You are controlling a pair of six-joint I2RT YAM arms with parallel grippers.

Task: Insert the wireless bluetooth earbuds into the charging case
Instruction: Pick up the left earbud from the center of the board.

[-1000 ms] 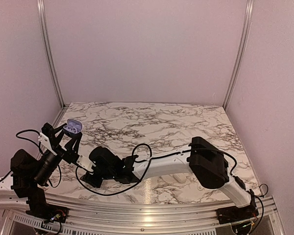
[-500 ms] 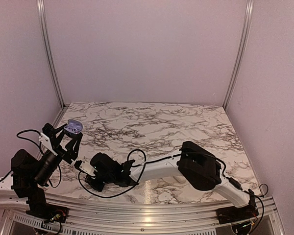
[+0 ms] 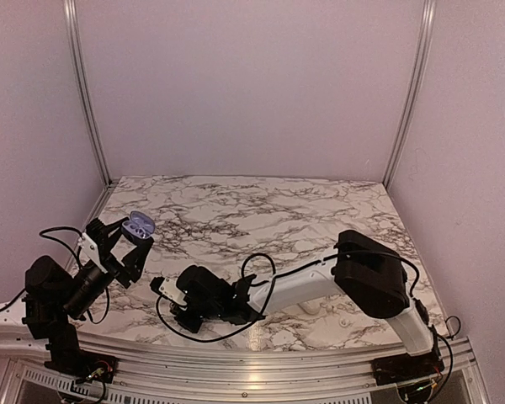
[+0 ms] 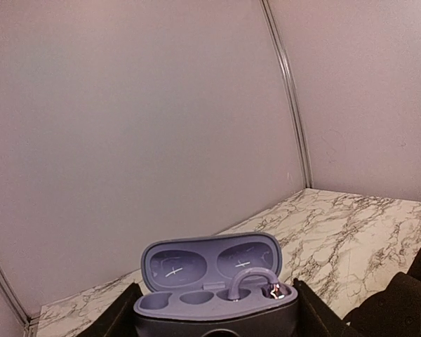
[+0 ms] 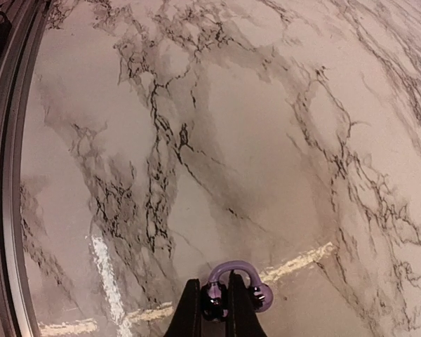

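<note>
Case [image 4: 214, 291], lid open, is gripped by the left gripper [image 3: 122, 237] and raised off the table [image 5: 281, 126]. One earbud [image 4: 256, 286] sits in the well on the right of the wrist view. Right gripper [image 5: 215, 291] is closed on the second earbud [image 5: 259, 298], low over the table

Top view looks down from above and behind over the whole bench [image 3: 320, 210]. Left wrist view faces level across the close case [image 4: 210, 309]. Right wrist view looks steeply down, near. All share the bench.
</note>
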